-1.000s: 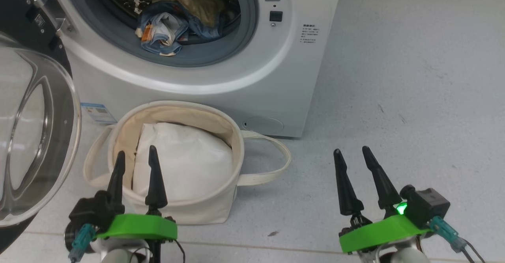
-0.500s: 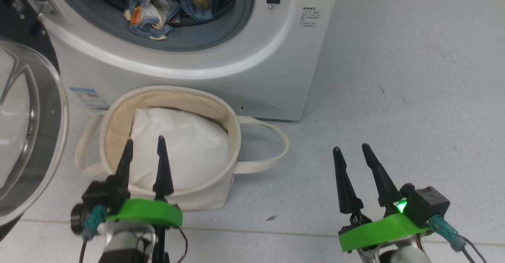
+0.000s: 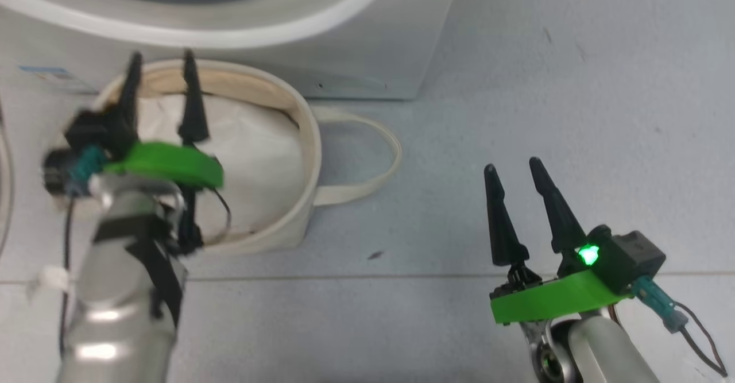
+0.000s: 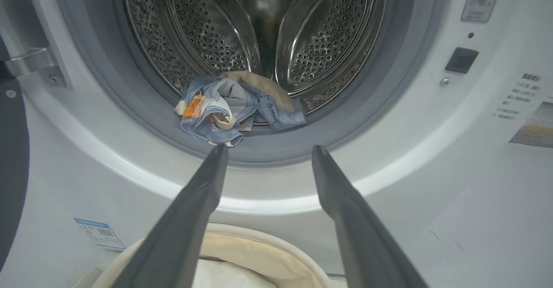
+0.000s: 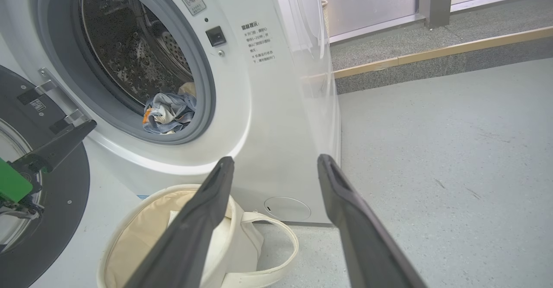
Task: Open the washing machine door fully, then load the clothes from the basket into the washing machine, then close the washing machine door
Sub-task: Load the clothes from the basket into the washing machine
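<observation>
Door: the door (image 5: 65,201) stands swung wide on its hinge, at 8 o'clock in the right wrist view. Opening looks done.

Left gripper: the left gripper (image 3: 161,61) is at 10 o'clock in the head view, hovering over the basket. Jaws apart, nothing between them.

Basket: the basket (image 3: 304,142) sits on the floor (image 3: 517,55) just in front of the washer, at 10 o'clock in the head view. Inside it I see a plain white bundle (image 3: 258,142) and no printed garments.

Washer: the washer (image 5: 268,119) has its mouth uncovered, at 10 o'clock in the right wrist view.

Clothes: the clothes (image 4: 224,111), blue and cream with orange print, lie heaped at 6 o'clock of the drum (image 4: 324,33). One edge laps onto the grey seal (image 4: 142,119).

Right gripper: the right gripper (image 3: 512,165) is at 4 o'clock in the head view, over bare floor and well apart from the basket. Jaws apart, empty.

Progress: the job looks unfinished. Shutting the door is not all that's left.

Watch: the lapping edge may need nudging inward first.
</observation>
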### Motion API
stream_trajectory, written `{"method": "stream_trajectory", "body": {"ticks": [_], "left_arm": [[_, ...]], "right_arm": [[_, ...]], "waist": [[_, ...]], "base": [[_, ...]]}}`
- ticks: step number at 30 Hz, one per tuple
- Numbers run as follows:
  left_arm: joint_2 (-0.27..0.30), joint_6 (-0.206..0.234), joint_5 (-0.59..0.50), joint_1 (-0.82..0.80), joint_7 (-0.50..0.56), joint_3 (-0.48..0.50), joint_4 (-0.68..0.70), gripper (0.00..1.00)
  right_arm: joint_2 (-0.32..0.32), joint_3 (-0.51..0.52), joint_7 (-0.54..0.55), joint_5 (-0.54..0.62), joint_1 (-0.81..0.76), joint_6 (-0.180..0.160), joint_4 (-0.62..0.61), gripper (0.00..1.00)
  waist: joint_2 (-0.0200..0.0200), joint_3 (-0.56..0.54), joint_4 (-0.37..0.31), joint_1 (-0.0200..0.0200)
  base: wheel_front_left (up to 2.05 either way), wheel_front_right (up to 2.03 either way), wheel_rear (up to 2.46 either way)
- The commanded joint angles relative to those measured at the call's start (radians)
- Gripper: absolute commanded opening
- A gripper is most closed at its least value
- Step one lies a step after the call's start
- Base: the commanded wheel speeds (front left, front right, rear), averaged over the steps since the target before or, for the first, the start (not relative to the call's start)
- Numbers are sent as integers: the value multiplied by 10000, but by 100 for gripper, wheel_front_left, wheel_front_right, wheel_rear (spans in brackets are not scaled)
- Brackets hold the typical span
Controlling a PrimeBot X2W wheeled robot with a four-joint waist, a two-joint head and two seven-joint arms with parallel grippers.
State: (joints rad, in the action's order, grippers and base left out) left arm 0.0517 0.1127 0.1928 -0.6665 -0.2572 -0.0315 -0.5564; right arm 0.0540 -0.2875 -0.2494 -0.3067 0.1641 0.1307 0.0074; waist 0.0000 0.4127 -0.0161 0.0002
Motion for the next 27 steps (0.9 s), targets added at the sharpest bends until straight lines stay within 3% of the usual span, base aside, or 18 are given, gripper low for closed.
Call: {"method": "stream_trajectory", "body": {"ticks": [1, 9, 16, 27], "left_arm": [[591, -44, -285, -896, -45, 435, -175, 100], [1575, 516, -936, -3868, -45, 661, -2209, 100], [2146, 988, -1424, -5483, -45, 495, -3602, 100], [2579, 1807, -2082, -7046, -45, -77, -5496, 100]], "right_arm": [[-38, -233, -124, 69, 250, 0, -405, 100], [-38, -272, -124, 28, 811, 0, -581, 100], [-38, -258, -124, -65, 1152, 0, -716, 100], [-38, -309, -124, -161, 1281, 0, -787, 100]], "waist": [[0, 854, -412, -2], [0, 2210, -797, -2], [0, 2836, -1039, -2], [0, 3220, -1238, -2]], "base": [[0, 0, 0], [0, 0, 0], [0, 0, 0], [0, 0, 0]]}}
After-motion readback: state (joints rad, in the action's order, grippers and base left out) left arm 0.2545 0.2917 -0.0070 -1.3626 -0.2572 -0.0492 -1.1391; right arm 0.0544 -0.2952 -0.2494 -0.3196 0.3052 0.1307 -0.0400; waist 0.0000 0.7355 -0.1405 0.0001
